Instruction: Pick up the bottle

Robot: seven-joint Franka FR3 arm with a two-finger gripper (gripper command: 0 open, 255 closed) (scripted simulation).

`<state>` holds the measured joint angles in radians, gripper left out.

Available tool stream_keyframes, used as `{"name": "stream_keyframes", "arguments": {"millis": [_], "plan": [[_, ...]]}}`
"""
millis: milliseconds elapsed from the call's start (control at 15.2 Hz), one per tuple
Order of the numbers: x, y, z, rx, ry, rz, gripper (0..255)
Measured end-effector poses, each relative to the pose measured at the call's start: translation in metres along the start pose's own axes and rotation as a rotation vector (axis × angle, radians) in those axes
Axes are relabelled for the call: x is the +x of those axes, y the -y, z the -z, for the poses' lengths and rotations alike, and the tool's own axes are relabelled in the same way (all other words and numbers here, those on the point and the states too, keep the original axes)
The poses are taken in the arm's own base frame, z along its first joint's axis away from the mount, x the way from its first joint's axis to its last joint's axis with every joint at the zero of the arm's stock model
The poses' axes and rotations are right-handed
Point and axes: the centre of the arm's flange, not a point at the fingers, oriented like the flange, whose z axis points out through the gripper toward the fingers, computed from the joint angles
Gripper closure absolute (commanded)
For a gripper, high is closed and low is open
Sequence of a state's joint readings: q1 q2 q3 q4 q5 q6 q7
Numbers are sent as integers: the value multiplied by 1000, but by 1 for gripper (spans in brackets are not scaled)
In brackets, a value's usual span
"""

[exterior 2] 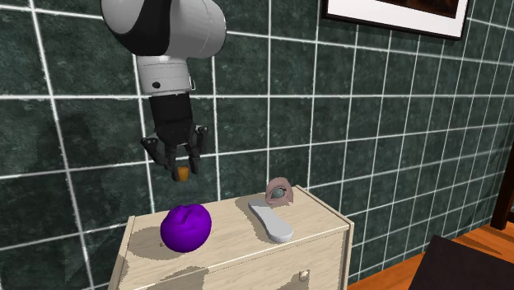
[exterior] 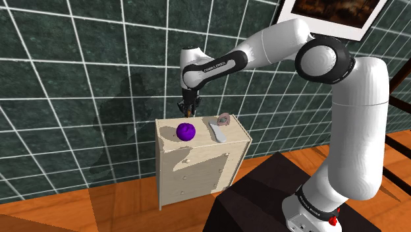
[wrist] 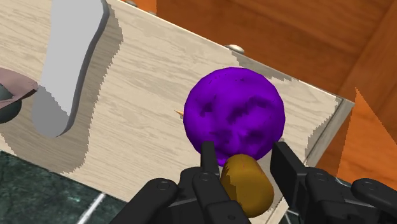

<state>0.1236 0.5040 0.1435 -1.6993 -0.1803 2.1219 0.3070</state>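
Black fingers (wrist: 208, 158), 2 of them, are clamped on a small brown bottle (wrist: 247, 184): the gripper (wrist: 243, 153) has it pinched from both sides, and the bottle's rounded end pokes out below the tips. In the second exterior view the gripper (exterior 2: 179, 171) points straight down and the bottle (exterior 2: 180, 173) hangs in the air, clear of the top of a pale wooden dresser (exterior 2: 231, 239), over its rear edge by the wall. Right under and just in front of it sits a lumpy purple ball (exterior 2: 185, 227), resting on the dresser top toward the second exterior view's left side; the wrist view looks down on that ball (wrist: 232, 114) just past the bottle. Further along the top lies a flat grey piece (exterior 2: 272, 221), long and rounded at both ends, running from the rear toward the front edge. At its rear end, by the back corner on the second exterior view's right, is a small pinkish object (exterior 2: 278, 192) with a grey round part in it. Behind everything, a dark green tiled wall (exterior 2: 371, 123) with white grout lines and 1 framed picture (exterior 2: 395, 12) up high. From the shoulder view, the orange wood floor (exterior: 99, 211) and the dark stand (exterior: 263, 198).
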Motion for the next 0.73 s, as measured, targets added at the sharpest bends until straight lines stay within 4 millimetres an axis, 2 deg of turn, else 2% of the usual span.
{"name": "stream_keyframes", "arguments": {"millis": [726], "plan": [[-3,-6,57,0,0,0,255]]}}
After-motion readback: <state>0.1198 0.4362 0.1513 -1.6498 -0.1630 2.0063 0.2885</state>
